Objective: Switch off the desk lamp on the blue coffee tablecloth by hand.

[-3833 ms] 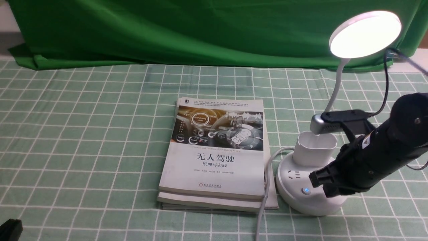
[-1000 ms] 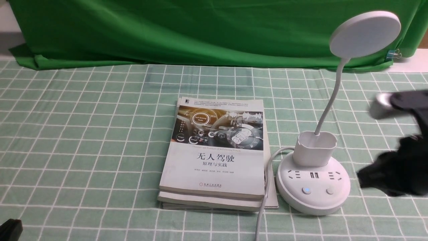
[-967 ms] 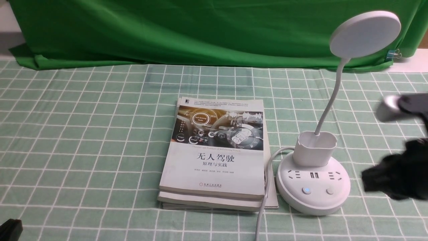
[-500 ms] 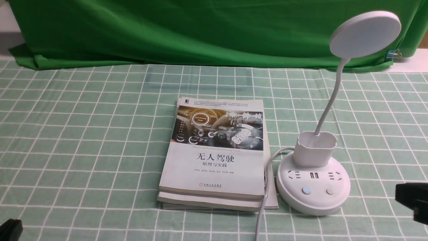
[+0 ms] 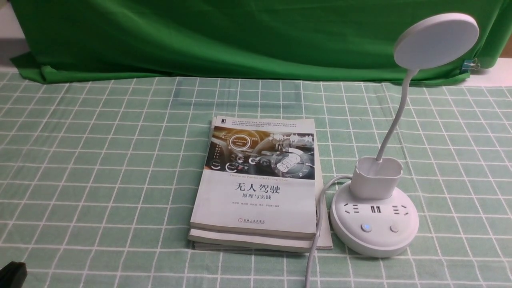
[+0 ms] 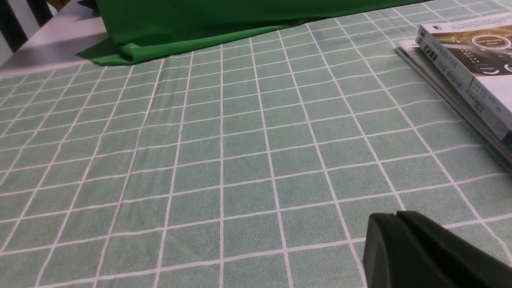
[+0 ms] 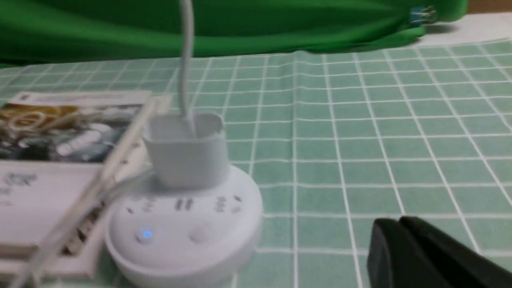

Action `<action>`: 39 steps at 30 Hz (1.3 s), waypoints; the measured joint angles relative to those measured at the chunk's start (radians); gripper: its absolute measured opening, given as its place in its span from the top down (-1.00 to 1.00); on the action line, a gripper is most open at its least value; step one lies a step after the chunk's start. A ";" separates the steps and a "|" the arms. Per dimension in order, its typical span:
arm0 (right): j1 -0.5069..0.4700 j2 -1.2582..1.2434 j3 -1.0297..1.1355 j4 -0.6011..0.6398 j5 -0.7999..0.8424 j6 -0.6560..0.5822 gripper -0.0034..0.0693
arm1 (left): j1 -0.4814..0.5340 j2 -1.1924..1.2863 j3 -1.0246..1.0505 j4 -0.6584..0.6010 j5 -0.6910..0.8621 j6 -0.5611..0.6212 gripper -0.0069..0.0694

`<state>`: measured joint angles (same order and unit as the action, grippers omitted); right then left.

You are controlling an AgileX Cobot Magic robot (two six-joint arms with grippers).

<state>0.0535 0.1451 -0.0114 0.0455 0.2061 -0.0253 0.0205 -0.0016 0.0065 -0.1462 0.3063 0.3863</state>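
Front view: the desk lamp point(image 5: 374, 224) stands upright on the pale green gridded tablecloth point(image 5: 100, 180), toward my right side. Its round head point(image 5: 436, 42) is tilted and dull grey-white, unlit. The thin bendy neck point(image 5: 396, 120) rises from the cup holder point(image 5: 377, 178) at the rear of the round base. Sockets lie across the base's top; in front of them, the left button point(image 5: 366, 227) glows blue and the right button point(image 5: 395, 227) is plain white. Both buttons are in full view. A stack of books point(image 5: 256, 180) lies just left of the base, its top cover printed with a car dashboard. The grey power cable point(image 5: 316, 240) leaves the base's left side, bends toward me and passes over the stack's right edge. Green backdrop fabric point(image 5: 240, 40) hangs behind, with a binder clip point(image 5: 470, 65) at its right end.

Left wrist view: my left gripper point(image 6: 396, 216) has its dark fingertips pressed together above the cloth. Part of the book stack shows well apart from them.

Right wrist view: my right gripper point(image 7: 398, 220) is closed, tips together, apart from the lamp base. The base and cable look blurred; the blue glow is readable.
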 joint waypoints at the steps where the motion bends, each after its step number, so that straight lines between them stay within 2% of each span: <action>1: -0.004 -0.038 0.013 0.000 0.014 0.000 0.85 | 0.000 0.000 0.000 0.000 0.000 0.000 0.82; 7: -0.005 -0.143 0.017 -0.001 0.036 -0.011 0.85 | 0.000 0.000 0.000 0.000 0.000 0.000 0.82; 39: -0.005 -0.144 0.017 -0.001 0.043 -0.019 0.66 | 0.000 0.000 0.000 0.000 0.000 0.000 0.82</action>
<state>0.0480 0.0014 0.0060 0.0445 0.2495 -0.0446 0.0205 -0.0016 0.0065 -0.1462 0.3063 0.3863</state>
